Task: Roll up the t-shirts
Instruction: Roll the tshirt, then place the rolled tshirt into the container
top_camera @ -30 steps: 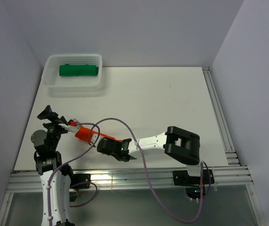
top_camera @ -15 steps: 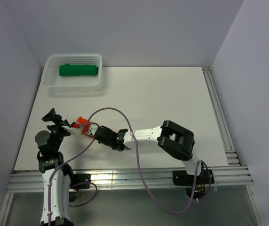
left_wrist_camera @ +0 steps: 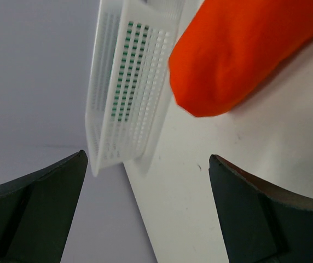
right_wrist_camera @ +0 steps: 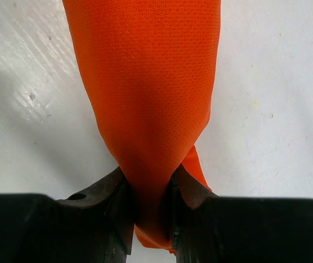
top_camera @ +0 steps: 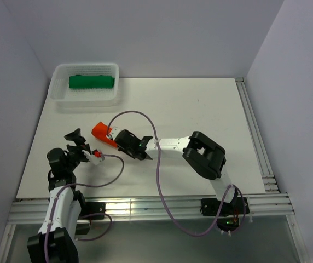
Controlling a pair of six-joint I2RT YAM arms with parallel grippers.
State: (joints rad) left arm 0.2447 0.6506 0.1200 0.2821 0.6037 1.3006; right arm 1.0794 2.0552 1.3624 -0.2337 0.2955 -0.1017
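The orange-red t-shirt (top_camera: 102,132) is a tight roll, and my right gripper (top_camera: 114,139) is shut on its end. In the right wrist view the orange cloth (right_wrist_camera: 145,82) is pinched between the two black fingers of that gripper (right_wrist_camera: 148,181) and stretches away over the white table. My left gripper (top_camera: 80,142) stands open near the table's left edge, a little short of the roll and not touching it. Its wrist view has the orange roll's end (left_wrist_camera: 244,49) ahead and nothing between the left gripper's (left_wrist_camera: 148,159) fingers. The green t-shirt (top_camera: 91,81) lies rolled in the basket.
The white mesh basket (top_camera: 85,67) stands at the table's back left corner; the same basket (left_wrist_camera: 129,82) shows in the left wrist view. Purple cables loop over the table by both arms. Grey walls close the left, back and right sides.
The right gripper has carried the orange roll away from the front edge, toward the back. The left gripper, open throughout, has come down and moved a little to the right.
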